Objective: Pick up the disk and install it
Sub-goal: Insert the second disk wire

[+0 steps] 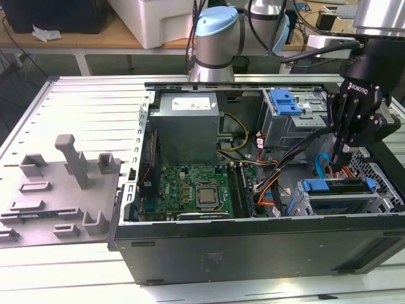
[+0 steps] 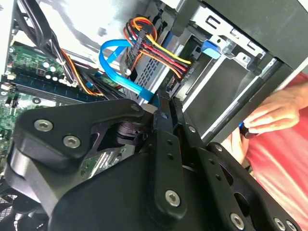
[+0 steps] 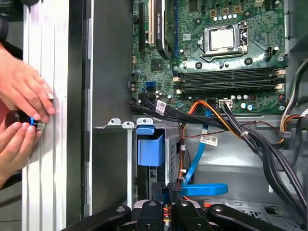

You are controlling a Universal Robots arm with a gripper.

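The black metal wall of the open computer case [image 1: 253, 244] lies nearest in the exterior view, and its long near edge runs from left to right. Just behind this edge, at the right, the disk [image 1: 338, 188] sits in the grey metal cage [image 1: 380, 199]; its blue plastic bracket shows along the top. The gripper [image 1: 340, 155] hangs just above and a little behind the disk, at the right end of the case. In the second wrist view its two black fingers [image 2: 163, 144] stand close together, nearly touching, and something is most likely between them.

The room around the gripper is narrow: a flat blue cable [image 2: 120, 72] bends beside the fingertips, and a bundle of red, yellow and black wires [image 2: 154, 53] goes to a plug there. A second cage with a blue latch [image 1: 285, 101] stands farther back. The green board [image 1: 196, 187] fills the flat middle of the case.

In the first wrist view a person's hands [image 3: 21, 110] hold a small dark object at the ribbed table [image 3: 45, 72] outside the case.
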